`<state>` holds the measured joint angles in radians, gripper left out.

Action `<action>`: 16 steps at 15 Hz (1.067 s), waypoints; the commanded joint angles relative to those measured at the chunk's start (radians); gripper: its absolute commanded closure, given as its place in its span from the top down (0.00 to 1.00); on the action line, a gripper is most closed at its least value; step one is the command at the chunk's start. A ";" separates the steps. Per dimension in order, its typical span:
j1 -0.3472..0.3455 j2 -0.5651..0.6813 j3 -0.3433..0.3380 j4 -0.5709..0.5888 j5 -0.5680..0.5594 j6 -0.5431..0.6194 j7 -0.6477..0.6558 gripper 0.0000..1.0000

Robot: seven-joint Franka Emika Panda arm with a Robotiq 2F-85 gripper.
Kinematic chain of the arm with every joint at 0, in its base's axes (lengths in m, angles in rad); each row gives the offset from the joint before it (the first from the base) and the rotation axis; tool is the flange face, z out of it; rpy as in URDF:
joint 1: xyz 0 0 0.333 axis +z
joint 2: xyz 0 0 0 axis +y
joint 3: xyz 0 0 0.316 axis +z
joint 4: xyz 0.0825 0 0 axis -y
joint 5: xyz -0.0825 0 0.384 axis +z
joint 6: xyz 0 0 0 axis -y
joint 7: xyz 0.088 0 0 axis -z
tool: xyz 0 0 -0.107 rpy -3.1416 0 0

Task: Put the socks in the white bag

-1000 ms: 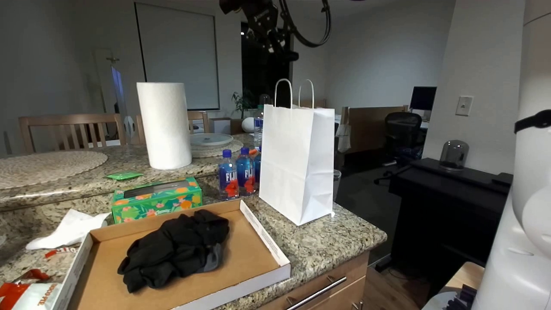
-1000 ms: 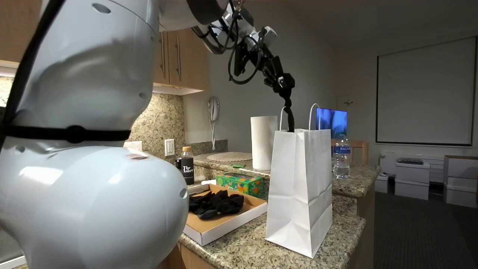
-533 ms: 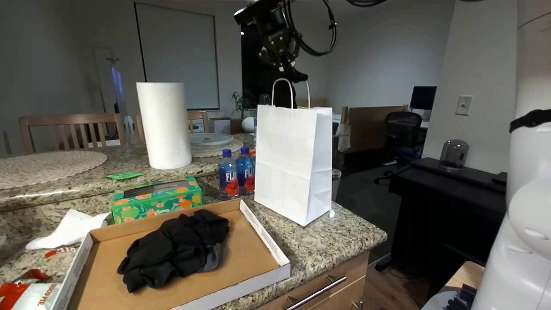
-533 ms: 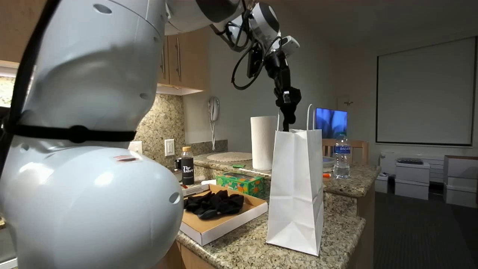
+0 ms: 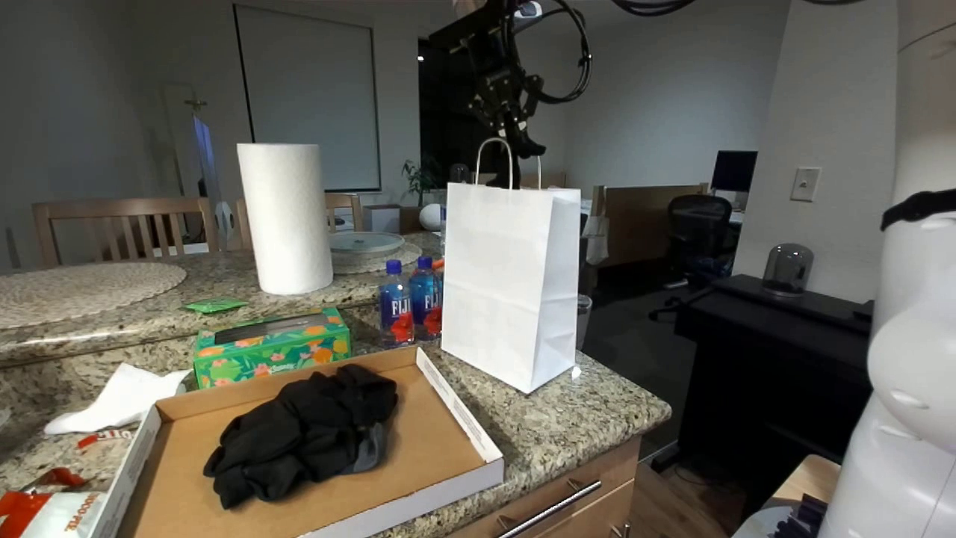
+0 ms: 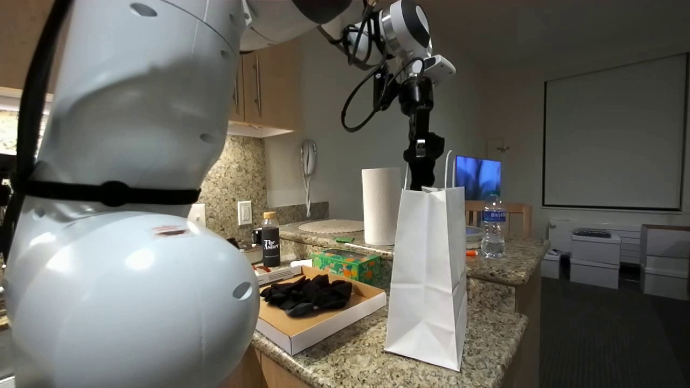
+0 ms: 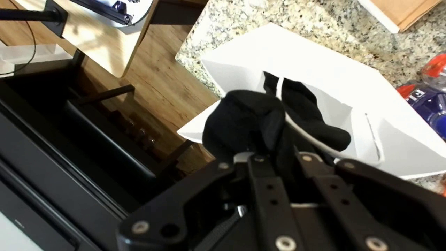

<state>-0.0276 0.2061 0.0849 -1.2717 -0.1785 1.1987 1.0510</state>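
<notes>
Wrist view: white bag (image 7: 296, 48), mouth open. Tray (image 5: 426, 456) near it (both exterior views) holds the sock heap (image 5: 302, 433). Tool (image 7: 284, 157) above mouth, clamped on a black sock (image 7: 244, 122); free end hangs down into bag. Handle (image 7: 279, 87) crosses fabric: possible snag on release.

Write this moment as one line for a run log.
pincer: shut on black sock, maybe several | sock: hanging into white paper bag | other socks: heaped in cardboard tray

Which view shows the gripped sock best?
The wrist view, from above: the sock bunches at the gripper and reaches into the white bag. Both exterior views show only the sock's upper part; the bag hides the rest.
</notes>
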 commanded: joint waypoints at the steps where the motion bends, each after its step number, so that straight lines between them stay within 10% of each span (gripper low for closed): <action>1: -0.012 -0.033 -0.009 -0.047 0.053 0.012 0.038 0.09; 4: -0.014 -0.038 -0.019 -0.052 0.069 0.019 0.044 0.09; 5: -0.013 -0.041 -0.023 -0.054 0.071 0.024 0.044 0.37; 16: -0.005 -0.071 -0.045 -0.044 0.070 0.034 0.041 1.00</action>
<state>-0.0278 0.1846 0.0401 -1.2778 -0.1409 1.2024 1.0690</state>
